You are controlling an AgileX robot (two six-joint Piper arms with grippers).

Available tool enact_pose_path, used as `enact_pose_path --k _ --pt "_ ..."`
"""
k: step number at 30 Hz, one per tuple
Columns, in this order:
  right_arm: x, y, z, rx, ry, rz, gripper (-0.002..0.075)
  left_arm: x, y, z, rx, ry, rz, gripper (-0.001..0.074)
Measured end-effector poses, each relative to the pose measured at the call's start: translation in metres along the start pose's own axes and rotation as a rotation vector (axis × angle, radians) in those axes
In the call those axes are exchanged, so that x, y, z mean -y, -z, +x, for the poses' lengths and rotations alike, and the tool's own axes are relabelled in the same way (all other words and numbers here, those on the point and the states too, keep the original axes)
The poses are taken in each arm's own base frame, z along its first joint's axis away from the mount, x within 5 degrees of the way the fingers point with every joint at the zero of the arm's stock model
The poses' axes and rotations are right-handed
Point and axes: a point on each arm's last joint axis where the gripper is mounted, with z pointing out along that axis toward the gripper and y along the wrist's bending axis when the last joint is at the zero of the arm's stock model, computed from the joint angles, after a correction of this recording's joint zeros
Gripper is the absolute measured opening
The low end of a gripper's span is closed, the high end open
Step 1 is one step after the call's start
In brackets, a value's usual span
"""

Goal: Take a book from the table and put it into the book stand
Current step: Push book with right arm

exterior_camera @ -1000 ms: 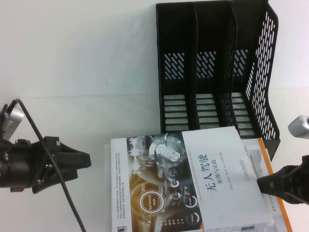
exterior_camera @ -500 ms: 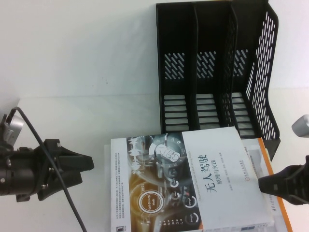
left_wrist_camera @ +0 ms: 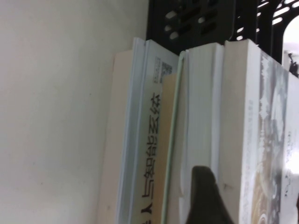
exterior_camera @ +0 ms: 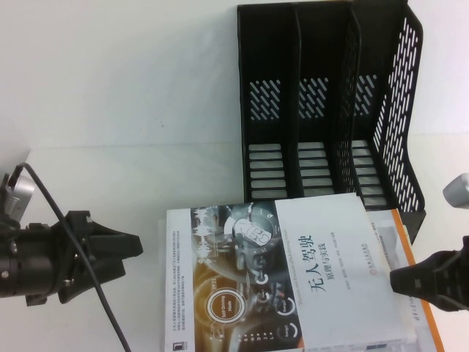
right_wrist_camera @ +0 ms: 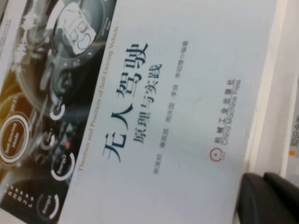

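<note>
The book (exterior_camera: 293, 275) lies on top of a stack on the table (exterior_camera: 110, 110), just in front of the book stand (exterior_camera: 330, 103), whose three compartments look empty. This looks like the approach: the left gripper (exterior_camera: 128, 248) waits beside the stack, the right gripper (exterior_camera: 399, 280) touches its right edge (fingers' state, I cannot tell). Next the right gripper pushes the top book toward the left gripper.

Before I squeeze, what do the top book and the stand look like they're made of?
The book, between the left gripper and the right gripper, looks like a paperback: smooth printed cover, cream page block edge-on in the left wrist view. The book stand looks like matte black moulded plastic, with slotted walls and base.
</note>
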Motion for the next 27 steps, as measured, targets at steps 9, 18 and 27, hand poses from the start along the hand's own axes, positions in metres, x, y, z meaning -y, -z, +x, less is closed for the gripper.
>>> enact_pose_path --k 9,18,27 --pt "-0.002 -0.004 -0.001 0.000 -0.001 -0.041 -0.0001 0.001 -0.001 0.004 -0.017 -0.018 0.046 0.0435" --pt "-0.014 -0.033 -0.011 -0.089 0.014 -0.101 -0.0001 0.004 -0.001 0.006 -0.043 -0.024 0.069 0.0504" --pt "-0.028 -0.042 -0.023 -0.055 0.073 -0.093 -0.0001 -0.003 0.000 0.005 -0.038 -0.046 0.007 0.0510"
